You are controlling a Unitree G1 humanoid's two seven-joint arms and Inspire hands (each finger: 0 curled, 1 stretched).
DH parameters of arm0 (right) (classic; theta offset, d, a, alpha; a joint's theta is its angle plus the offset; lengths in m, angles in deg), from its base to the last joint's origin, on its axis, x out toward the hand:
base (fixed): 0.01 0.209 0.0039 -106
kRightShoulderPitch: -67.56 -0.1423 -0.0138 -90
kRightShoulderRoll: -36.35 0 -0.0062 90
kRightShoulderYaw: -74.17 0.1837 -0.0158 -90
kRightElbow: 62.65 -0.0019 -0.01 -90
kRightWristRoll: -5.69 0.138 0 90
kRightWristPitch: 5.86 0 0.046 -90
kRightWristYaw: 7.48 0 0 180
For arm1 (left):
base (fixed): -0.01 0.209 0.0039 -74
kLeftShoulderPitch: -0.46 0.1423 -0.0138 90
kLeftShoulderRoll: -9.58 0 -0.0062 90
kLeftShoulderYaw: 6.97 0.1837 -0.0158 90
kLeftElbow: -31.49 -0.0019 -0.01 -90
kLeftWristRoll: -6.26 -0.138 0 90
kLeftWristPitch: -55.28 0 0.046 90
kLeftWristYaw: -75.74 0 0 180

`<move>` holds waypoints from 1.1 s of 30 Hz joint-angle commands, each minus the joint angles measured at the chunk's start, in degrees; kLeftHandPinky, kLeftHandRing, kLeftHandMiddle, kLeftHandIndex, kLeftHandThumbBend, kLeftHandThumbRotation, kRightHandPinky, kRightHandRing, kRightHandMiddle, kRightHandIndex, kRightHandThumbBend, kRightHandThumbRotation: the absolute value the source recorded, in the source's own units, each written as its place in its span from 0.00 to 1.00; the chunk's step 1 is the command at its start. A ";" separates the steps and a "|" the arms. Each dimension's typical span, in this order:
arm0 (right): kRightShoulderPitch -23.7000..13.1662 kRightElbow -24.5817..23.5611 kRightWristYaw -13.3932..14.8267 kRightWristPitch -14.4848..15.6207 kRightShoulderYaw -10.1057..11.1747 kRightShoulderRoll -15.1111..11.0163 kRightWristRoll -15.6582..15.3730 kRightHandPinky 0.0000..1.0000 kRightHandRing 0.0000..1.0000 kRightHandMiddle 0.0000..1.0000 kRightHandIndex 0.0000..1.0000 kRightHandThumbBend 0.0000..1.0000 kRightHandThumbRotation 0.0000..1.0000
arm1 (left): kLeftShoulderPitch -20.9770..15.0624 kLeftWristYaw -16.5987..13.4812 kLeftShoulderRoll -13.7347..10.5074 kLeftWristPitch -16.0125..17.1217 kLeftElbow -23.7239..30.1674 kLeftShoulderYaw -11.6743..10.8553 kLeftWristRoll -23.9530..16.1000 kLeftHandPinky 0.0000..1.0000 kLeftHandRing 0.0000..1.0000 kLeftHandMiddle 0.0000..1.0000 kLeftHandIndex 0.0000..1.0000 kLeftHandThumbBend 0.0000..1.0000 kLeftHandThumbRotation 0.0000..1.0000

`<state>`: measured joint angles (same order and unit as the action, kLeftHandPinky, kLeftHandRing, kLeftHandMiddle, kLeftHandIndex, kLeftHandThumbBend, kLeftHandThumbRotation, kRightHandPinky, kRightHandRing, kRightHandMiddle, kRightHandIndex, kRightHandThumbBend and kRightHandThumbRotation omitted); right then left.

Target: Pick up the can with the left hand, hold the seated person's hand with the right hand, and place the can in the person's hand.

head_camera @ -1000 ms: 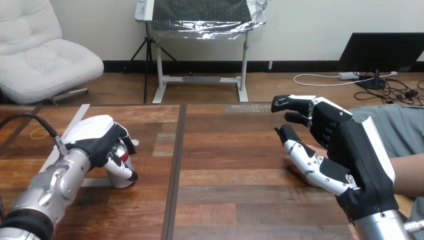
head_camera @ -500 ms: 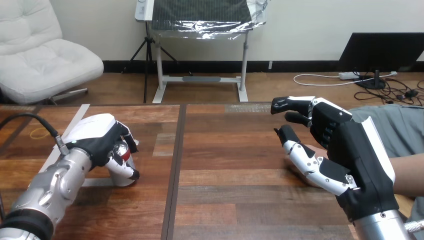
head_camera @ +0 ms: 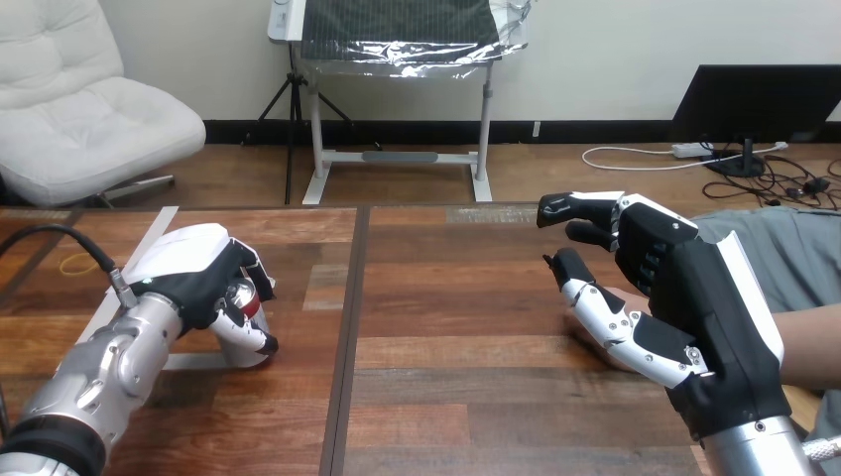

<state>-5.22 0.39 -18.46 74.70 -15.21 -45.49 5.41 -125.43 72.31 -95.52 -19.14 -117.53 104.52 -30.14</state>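
Observation:
A red and silver can (head_camera: 242, 307) stands on the left part of the wooden table (head_camera: 466, 397). My left hand (head_camera: 188, 266) covers it from above and the left, fingers curled round its body. Over the table's right side my right hand (head_camera: 694, 288) is raised on its edge, fingers relaxed and slightly bent, thumb stretched out low. The person's hand (head_camera: 607, 297) lies on the table beneath that thumb, mostly hidden, and I cannot tell whether they touch. The person's forearm (head_camera: 813, 342) runs off the right edge.
A white tape strip (head_camera: 149, 230) and a yellow rubber band (head_camera: 73, 263) lie at the far left of the table. A dark seam (head_camera: 347, 327) divides the tabletop between my two hands.
My left hand has shifted slightly to the right with the can in its grasp. The right hand and the person's hand have stayed put.

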 commanded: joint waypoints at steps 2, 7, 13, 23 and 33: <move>-3.18 -1.11 0.08 -0.80 0.19 -0.60 0.27 0.81 0.83 0.75 0.62 0.35 0.00 | -1.90 -2.97 -1.12 1.68 2.05 -2.06 1.62 0.42 0.45 0.51 0.54 0.70 0.00; -3.10 -1.19 0.08 -0.59 0.15 -0.57 0.47 0.81 0.83 0.75 0.62 0.35 0.00 | -1.74 -3.22 -1.19 1.86 2.68 -2.02 1.48 0.41 0.45 0.51 0.54 0.70 0.00; -3.33 -0.98 0.15 -0.41 -0.01 -0.44 0.61 0.82 0.83 0.75 0.62 0.35 0.00 | -1.40 -3.40 -1.18 2.03 4.07 -2.13 1.38 0.39 0.44 0.50 0.54 0.70 0.00; -3.69 -0.68 0.08 -0.68 -0.01 -0.56 0.52 0.81 0.82 0.75 0.63 0.35 0.00 | -0.13 -3.81 -1.55 3.92 7.38 -2.39 1.26 0.37 0.42 0.48 0.53 0.72 0.00; -3.90 -0.64 0.24 -0.40 -0.05 -0.55 0.37 0.80 0.80 0.75 0.64 0.35 0.00 | 1.01 -2.36 -1.80 4.52 11.17 -2.93 1.49 0.35 0.41 0.48 0.52 0.71 0.00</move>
<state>-5.24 0.40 -18.46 74.72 -15.24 -45.79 5.48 -122.05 70.38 -95.69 -15.87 -111.72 103.49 -30.05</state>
